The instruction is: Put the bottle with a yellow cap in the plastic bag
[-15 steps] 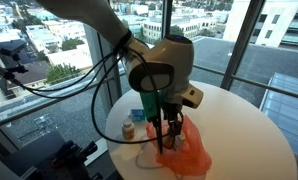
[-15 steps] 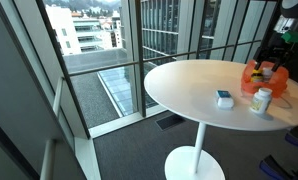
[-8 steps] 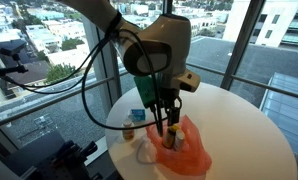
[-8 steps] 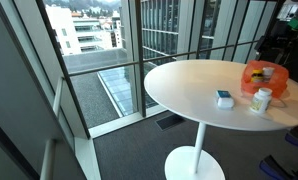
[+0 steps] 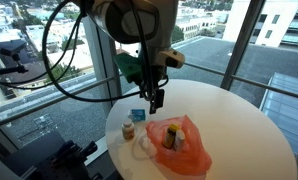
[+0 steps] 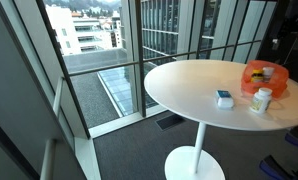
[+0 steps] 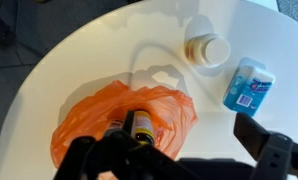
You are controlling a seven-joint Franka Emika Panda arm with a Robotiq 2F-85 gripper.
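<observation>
— On the round white table (image 5: 239,128), where's the yellow-capped bottle (image 7: 144,124)?
— Inside the orange plastic bag (image 7: 84,128), cap showing through its open mouth.
— And the gripper (image 5: 157,98)?
— Above the table, released, holding nothing. In the wrist view, a white jar (image 7: 207,49) lies at one o'clock from the bottle and a blue packet (image 7: 249,85) at two.

Arm (image 5: 134,18) — bulky rounded joint housings, pale grey-white, glossy. Black cables (image 5: 61,45) run in loose loops alongside it. Teal-green block (image 5: 129,66) at the wrist, small white box (image 5: 175,58) next to it. Gripper (image 5: 156,100) black and slim — in wrist view, dark blurred fingers (image 7: 99,160) along the bottom edge.
</observation>
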